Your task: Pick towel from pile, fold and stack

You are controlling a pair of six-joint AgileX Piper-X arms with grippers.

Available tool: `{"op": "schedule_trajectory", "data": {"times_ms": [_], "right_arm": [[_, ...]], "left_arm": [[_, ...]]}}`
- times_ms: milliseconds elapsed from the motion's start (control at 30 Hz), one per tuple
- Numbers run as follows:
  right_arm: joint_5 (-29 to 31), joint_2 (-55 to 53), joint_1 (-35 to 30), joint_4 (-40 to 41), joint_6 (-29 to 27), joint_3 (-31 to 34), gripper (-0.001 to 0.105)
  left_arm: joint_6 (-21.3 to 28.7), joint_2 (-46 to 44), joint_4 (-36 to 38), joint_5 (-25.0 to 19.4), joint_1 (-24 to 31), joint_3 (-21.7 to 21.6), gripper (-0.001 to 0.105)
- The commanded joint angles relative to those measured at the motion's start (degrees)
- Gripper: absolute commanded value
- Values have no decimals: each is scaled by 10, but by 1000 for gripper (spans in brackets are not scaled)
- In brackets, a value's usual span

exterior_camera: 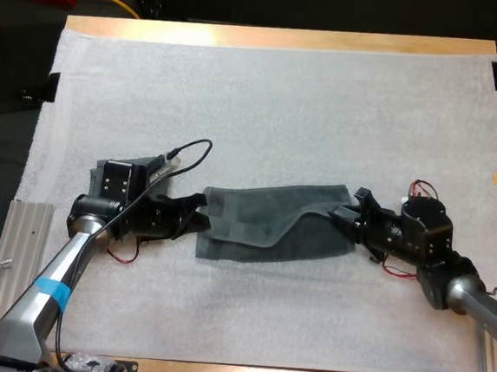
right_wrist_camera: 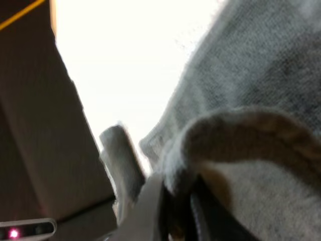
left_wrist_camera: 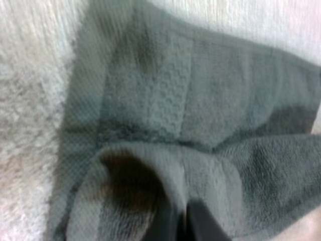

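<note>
High view: both arms reach inward, clamping towel (exterior_camera: 263, 220).

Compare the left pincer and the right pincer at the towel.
The left pincer grips the left edge of the towel; the right pincer grips its right end, near the far corner. In the high view the left pincer points rightward, while the right pincer points leftward. Shared: both are shut on the same towel, each pinching a raised fold of cloth.

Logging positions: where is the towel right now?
In the high view the towel lies midway across the mat, held between the left gripper and the right gripper.
</note>
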Motion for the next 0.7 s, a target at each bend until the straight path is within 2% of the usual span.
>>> {"op": "schedule_trajectory", "data": {"times_ms": [0, 67, 133, 200, 267, 333, 433, 500, 533, 567, 600, 667], "right_arm": [[-5, 11, -3, -21, 8, -4, 2], [-3, 41, -3, -76, 48, -4, 3], [0, 55, -3, -102, 67, -4, 3], [17, 77, -3, -121, 116, -5, 3], [24, 83, -3, -124, 123, -5, 3], [29, 87, -3, -137, 123, -5, 6], [36, 87, -3, -170, 119, -5, 23], [38, 87, -3, -203, 104, -5, 41], [38, 87, -3, -220, 95, -5, 49], [38, 87, -3, -235, 86, -5, 56], [36, 87, -3, -250, 78, -5, 64], [30, 87, -3, -266, 60, -5, 71]], "left_arm": [[-10, 0, -13, -12, 1, -3, 0], [-28, 0, -35, -31, 1, -3, 0], [-31, 0, -43, -36, 1, -3, 0], [-34, 0, -59, -49, 1, -3, 0], [-34, 0, -61, -57, 2, -3, 2], [-34, 0, -64, -62, 5, -3, 10], [-34, 0, -74, -58, 14, -3, 36], [-34, 0, -82, -38, 25, -3, 60], [-33, 0, -85, -31, 29, -3, 68], [-28, 0, -89, -20, 34, -3, 71], [-17, 0, -92, -2, 39, -3, 70], [6, 0, -93, 23, 45, -3, 65]]}}
